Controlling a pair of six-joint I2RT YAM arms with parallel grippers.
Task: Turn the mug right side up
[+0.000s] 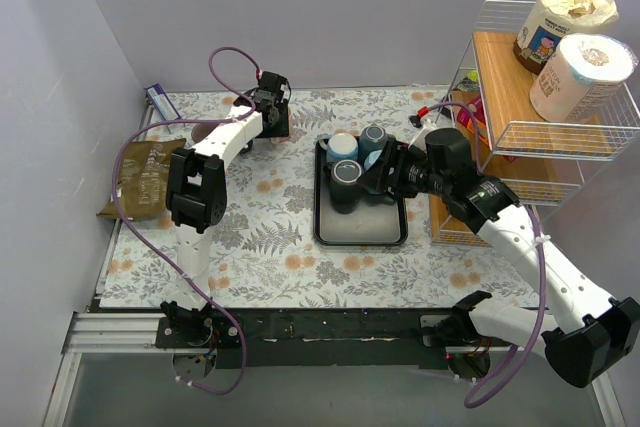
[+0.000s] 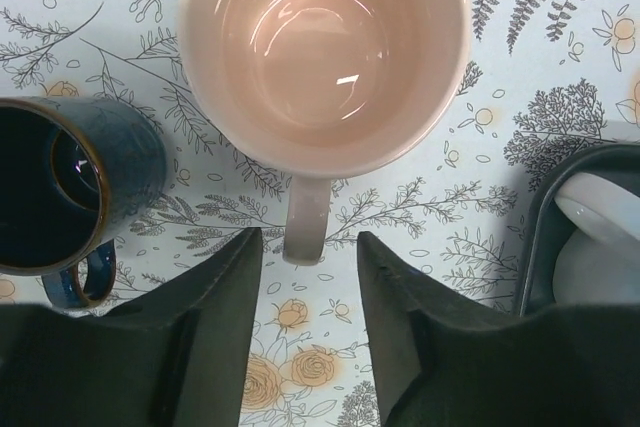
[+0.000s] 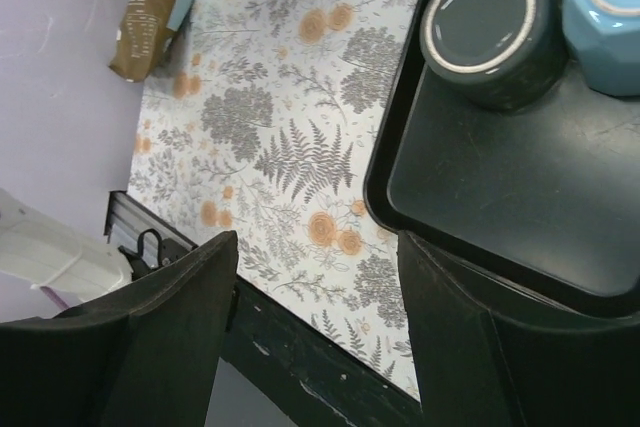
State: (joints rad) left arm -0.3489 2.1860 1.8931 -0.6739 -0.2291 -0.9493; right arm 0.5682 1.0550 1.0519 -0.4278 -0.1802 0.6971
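Note:
A pale pink mug stands mouth-up on the floral cloth, its handle pointing toward my left gripper. That gripper is open, with the handle's end just ahead of its spread fingertips and not gripped. A dark blue mug stands mouth-up to its left. In the top view the left gripper is just left of centre and hides the pink mug. My right gripper is open and empty over the black tray. The tray holds upside-down mugs, among them a dark grey one and a blue one.
A brown bag and a blue box lie at the table's left edge. A wire and wood shelf with a paper roll stands at the right, close to the right arm. The tray corner is right of the pink mug.

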